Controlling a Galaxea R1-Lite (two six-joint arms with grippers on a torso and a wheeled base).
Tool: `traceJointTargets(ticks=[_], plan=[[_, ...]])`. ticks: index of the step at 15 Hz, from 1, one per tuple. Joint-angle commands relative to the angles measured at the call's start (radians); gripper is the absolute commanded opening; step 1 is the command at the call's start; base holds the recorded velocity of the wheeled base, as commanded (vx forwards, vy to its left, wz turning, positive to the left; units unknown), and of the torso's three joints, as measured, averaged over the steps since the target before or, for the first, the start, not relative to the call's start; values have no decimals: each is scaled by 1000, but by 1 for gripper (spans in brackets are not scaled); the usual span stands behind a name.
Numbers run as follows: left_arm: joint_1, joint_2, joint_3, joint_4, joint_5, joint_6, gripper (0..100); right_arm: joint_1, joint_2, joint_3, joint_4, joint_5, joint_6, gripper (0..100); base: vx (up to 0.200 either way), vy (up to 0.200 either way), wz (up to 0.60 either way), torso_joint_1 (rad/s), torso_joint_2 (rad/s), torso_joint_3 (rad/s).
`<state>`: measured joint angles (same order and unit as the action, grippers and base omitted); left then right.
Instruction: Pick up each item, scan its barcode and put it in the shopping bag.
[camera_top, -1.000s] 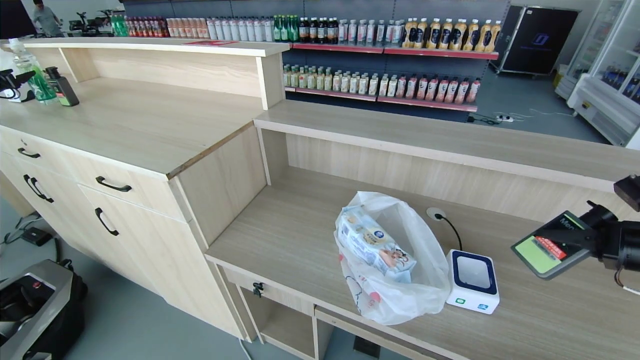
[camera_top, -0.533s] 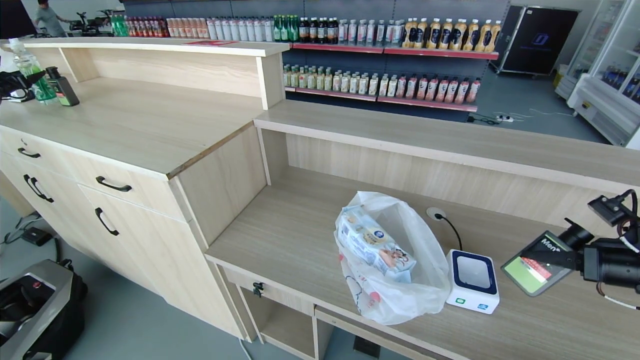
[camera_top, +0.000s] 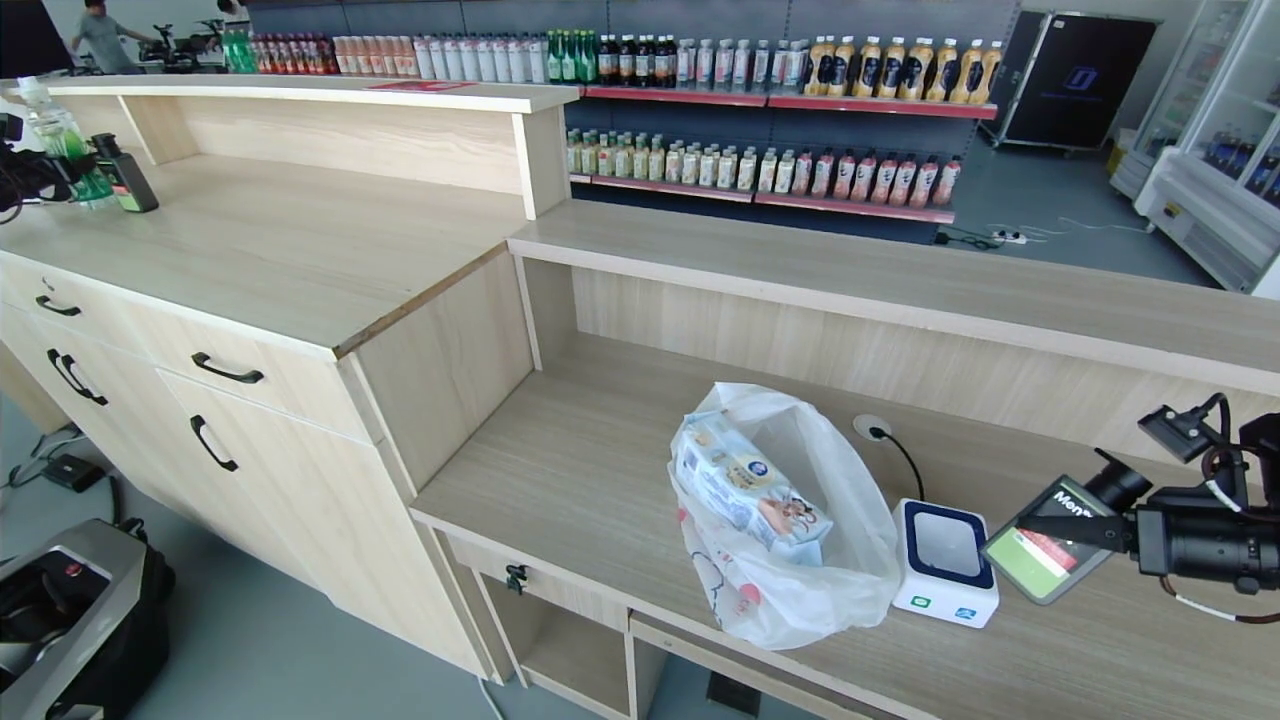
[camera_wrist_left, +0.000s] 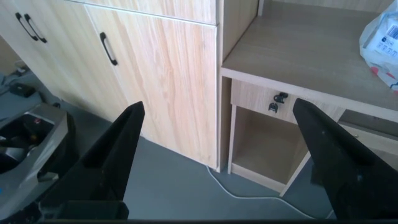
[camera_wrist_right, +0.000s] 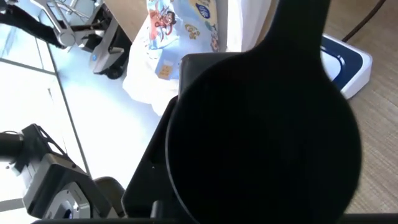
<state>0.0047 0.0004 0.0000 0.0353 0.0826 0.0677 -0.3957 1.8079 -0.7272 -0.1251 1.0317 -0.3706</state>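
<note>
My right gripper (camera_top: 1085, 525) is shut on a dark bottle (camera_top: 1040, 555) with a green and red label, held tilted just right of the white scanner (camera_top: 945, 562) and low over the counter. The bottle (camera_wrist_right: 261, 137) blocks most of the right wrist view, with the scanner (camera_wrist_right: 349, 59) and the bag (camera_wrist_right: 177, 43) behind it. The clear shopping bag (camera_top: 800, 590) stands left of the scanner with a tissue pack (camera_top: 745, 485) inside. My left gripper (camera_wrist_left: 217, 109) is open with nothing between its fingers, off at the far left by the upper counter.
On the upper counter (camera_top: 270, 250) at the far left stand a green bottle (camera_top: 62, 140) and a black bottle (camera_top: 125, 172). The scanner's cable (camera_top: 905, 455) runs to a hole in the lower counter (camera_top: 580, 470). Drinks shelves line the back.
My right gripper has carried the bottle down and to the left, closer to the scanner. The left arm has stayed still at the far left edge.
</note>
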Motion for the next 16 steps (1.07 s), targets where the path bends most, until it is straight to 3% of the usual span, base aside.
traceJointTargets(ticks=[1, 16], plan=[[0, 0, 0, 0, 0, 0, 100, 14, 30, -15, -1, 1, -8, 0, 0, 0, 0, 0, 0, 0], [0, 0, 0, 0, 0, 0, 100, 26, 130, -98, -8, -2, -74, 0, 0, 0, 0, 0, 0, 0]])
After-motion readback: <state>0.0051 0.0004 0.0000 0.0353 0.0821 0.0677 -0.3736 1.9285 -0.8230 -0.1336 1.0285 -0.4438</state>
